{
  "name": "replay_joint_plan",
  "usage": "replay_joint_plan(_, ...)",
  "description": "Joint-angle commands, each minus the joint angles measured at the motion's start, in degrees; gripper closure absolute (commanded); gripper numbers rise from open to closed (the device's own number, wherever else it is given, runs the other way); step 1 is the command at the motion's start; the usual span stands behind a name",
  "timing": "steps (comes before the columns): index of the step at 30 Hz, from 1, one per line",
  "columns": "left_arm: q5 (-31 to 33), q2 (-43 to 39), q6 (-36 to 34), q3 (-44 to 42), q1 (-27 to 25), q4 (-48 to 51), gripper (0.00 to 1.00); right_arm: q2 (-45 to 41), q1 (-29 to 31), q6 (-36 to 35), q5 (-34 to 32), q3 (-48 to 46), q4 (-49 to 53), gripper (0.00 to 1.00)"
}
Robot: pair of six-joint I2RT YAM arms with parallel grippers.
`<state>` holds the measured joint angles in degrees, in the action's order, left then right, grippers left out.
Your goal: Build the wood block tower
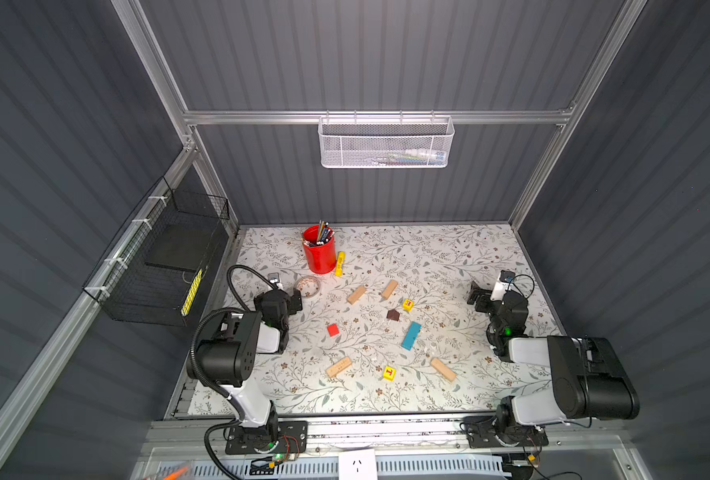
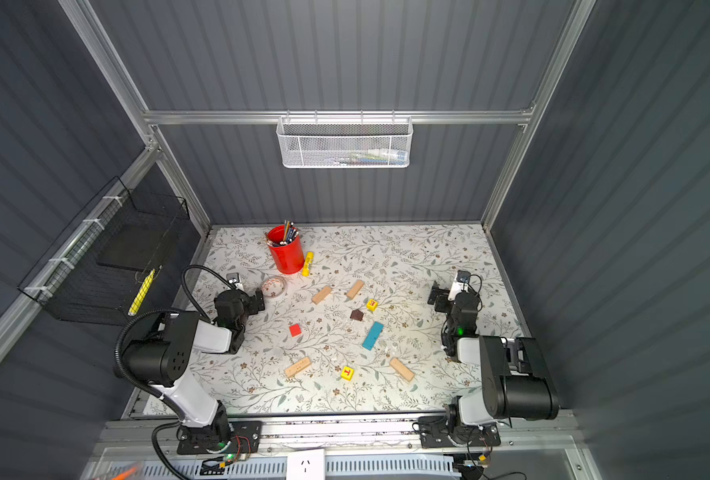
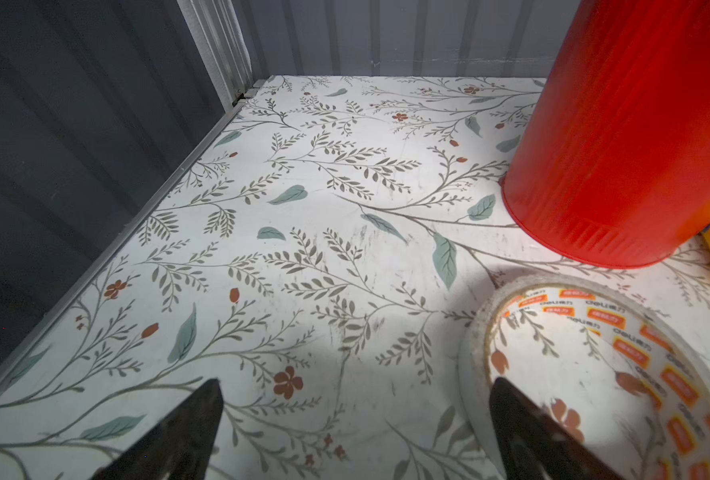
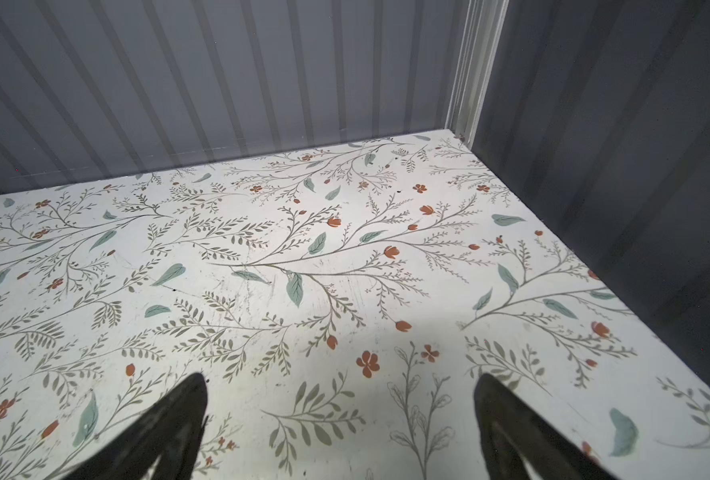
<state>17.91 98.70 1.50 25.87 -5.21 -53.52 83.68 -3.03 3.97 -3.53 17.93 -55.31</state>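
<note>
Lying flat and unstacked on the floral bench [image 1: 449,257], the tower blocks are scattered, none touching another, around the dark brown roof block [image 1: 393,315] near the middle. Just behind and to the right of the roof block sits the back yellow cube [image 1: 408,305], its red letter up. Farther behind the roof block lies the back tan block [image 1: 389,289], with the back-left tan block [image 1: 356,294] behind and to the left. The blue oblong [image 1: 411,335] lies just in front of the roof block, slightly right, at a slant. The red cube [image 1: 333,330] is well to the roof block's left and a little forward. Well in front of the roof block are the front-left tan block [image 1: 338,367], the front yellow cube [image 1: 389,373] and the front-right tan block [image 1: 443,369].

Far behind and left of the roof block stands the red pen cup [image 1: 319,253], with the yellow marker [image 1: 339,264] just beside it and the tape roll [image 1: 307,286] lying flat nearby.

The left pincer [image 3: 353,386] hovers far left of the roof block beside the tape roll, jaws spread wide and empty. The right pincer [image 4: 341,380] is far to the roof block's right, jaws likewise wide apart, holding nothing.
</note>
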Motion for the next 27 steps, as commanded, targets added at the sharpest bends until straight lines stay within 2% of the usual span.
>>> replay_joint_plan(1,-0.42,-0.37,-0.97,0.65,0.03,0.35,0.00,0.02,-0.14,-0.46,0.48,0.51,-1.02,0.01)
replay_joint_plan(27,-0.01,-0.80,-0.98,0.65,0.03,0.33,0.00,-0.34,-0.14,-0.61,1.16,0.03,-1.68,0.01)
